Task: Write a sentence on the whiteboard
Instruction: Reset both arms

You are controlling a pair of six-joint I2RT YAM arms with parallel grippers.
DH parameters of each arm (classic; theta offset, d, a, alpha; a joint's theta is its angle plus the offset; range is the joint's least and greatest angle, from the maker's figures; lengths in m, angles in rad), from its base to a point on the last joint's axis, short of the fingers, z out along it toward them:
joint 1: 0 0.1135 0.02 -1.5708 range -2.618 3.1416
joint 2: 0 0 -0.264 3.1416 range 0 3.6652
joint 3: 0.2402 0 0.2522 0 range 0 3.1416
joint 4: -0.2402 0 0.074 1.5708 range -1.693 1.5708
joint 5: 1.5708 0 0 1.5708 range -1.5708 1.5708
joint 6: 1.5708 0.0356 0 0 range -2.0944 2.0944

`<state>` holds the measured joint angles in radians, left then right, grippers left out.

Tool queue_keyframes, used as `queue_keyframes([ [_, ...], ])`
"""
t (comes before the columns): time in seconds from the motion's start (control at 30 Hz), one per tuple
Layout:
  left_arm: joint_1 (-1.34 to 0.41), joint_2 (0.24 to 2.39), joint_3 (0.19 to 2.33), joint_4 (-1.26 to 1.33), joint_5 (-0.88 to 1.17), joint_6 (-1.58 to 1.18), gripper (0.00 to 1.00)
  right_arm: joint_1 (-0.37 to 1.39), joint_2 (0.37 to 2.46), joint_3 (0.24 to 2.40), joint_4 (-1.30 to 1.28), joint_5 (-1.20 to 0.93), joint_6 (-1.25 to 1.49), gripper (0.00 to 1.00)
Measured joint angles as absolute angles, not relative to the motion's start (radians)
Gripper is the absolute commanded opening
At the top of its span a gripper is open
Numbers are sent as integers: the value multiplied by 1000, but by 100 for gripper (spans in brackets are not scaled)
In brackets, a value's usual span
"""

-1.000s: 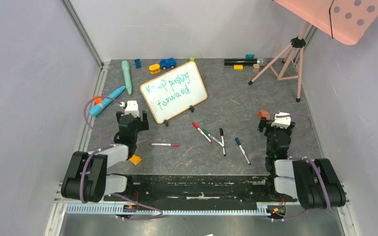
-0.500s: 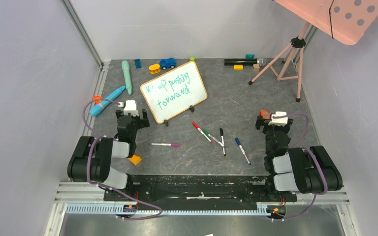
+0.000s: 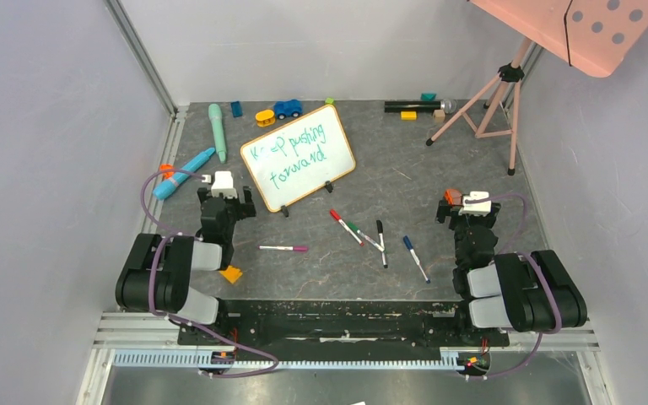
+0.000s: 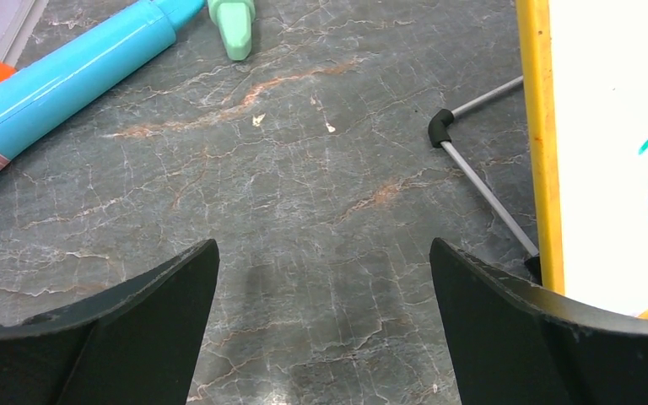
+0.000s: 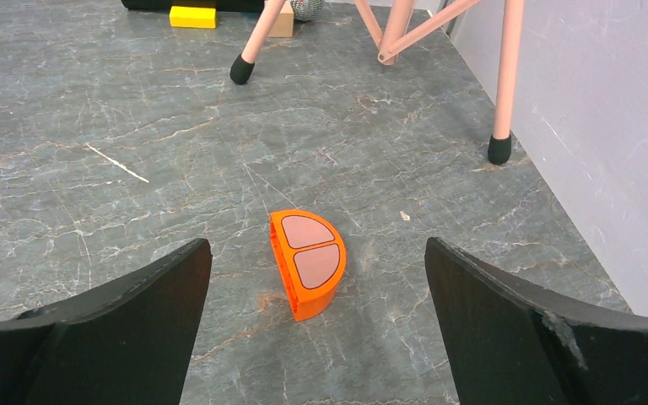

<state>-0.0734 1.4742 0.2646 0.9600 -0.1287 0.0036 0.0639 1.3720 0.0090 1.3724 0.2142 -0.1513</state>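
Observation:
The whiteboard (image 3: 298, 157) with its orange frame stands tilted on two black clip feet in the middle of the table. The sentence (image 3: 294, 152) in green marker reads "Keep pushing forward" in two lines. In the left wrist view the whiteboard's left edge (image 4: 540, 143) and one green stroke show at the right. My left gripper (image 3: 224, 196) is open and empty, just left of the board's near corner. My right gripper (image 3: 467, 208) is open and empty at the right side, above an orange half-round block (image 5: 307, 260).
Several markers (image 3: 371, 238) lie in front of the board, and a pink-capped one (image 3: 283, 248) lies nearer the left arm. A blue pen-shaped toy (image 3: 184, 172), a mint one (image 3: 217, 131), small toys at the back, and a pink tripod (image 3: 487, 101) at back right.
Both arms have moved slightly away from their bases since a second ago; in the last half second they hardly moved. The board and markers have not moved.

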Motion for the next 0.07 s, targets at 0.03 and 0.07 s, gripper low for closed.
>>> queue_keyframes([
  [0.03,-73,1474,265,960,-129,3,100,64,1372,9,1372,214,-151,98],
  [0.07,-73,1474,265,960,-129,3,100,64,1372,9,1372,214,-152,98],
])
